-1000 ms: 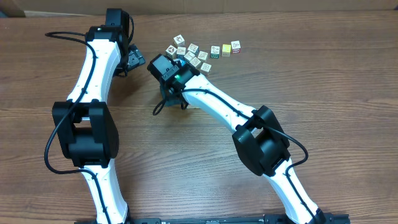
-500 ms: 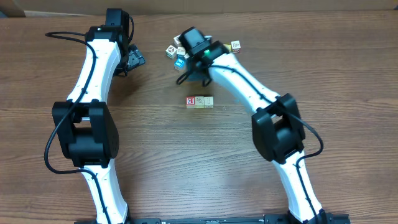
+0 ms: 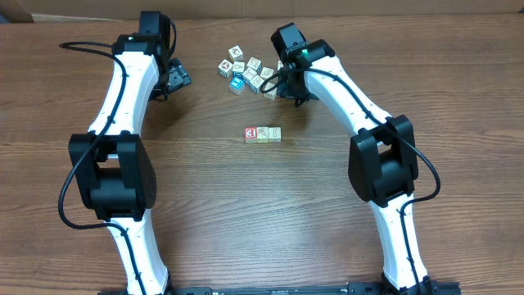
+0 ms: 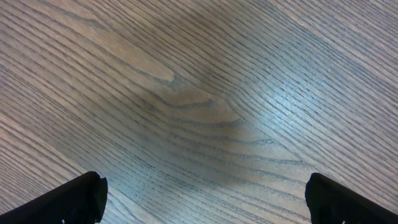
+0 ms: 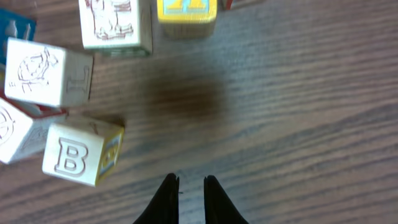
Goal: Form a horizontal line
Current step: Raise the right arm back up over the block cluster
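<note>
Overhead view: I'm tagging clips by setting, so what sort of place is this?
Probably a robotics lab bench: the left arm and right arm work at a wood-grain table holding small picture cubes, a loose bunch and a row of three.

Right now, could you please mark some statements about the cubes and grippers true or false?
The horizontal line holds three cubes. True.
The red-and-white cube sits in its middle. False: it is at the end nearer the left arm.
The left gripper grips a cube. False: it is open above the table.
A cube marked B lies near the right gripper. True.
The right gripper holds that cube. False: its fingers are together, holding nothing.
</note>
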### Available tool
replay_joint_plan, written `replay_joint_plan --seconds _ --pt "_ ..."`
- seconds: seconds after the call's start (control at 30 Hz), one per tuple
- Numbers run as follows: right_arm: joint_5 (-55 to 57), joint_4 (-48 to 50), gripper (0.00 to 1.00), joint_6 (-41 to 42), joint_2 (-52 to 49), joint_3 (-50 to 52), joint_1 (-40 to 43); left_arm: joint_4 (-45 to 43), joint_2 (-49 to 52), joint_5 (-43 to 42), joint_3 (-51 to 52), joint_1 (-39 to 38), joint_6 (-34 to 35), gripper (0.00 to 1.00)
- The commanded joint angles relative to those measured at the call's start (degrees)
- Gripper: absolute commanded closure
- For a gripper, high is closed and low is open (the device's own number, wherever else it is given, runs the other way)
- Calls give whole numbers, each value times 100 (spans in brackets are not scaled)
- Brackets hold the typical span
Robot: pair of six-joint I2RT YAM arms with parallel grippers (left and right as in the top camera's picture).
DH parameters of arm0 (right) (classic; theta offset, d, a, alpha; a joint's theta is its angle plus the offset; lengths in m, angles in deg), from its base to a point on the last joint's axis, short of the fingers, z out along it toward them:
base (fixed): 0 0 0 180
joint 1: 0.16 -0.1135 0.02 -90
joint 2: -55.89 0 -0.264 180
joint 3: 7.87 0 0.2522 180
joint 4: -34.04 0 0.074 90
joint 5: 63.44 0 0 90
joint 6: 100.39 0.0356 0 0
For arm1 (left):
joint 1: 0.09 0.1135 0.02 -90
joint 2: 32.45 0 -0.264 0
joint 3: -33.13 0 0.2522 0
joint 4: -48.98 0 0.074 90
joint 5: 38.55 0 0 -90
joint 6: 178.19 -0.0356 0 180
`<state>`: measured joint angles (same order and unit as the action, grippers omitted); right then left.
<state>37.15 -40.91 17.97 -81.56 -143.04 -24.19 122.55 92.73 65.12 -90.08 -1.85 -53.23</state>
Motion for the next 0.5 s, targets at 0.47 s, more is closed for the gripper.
replay_joint_plan --seconds 0.47 --pt "-293 1213 77 -332 -4 -118 129 -9 103 -22 -129 -13 -26 0"
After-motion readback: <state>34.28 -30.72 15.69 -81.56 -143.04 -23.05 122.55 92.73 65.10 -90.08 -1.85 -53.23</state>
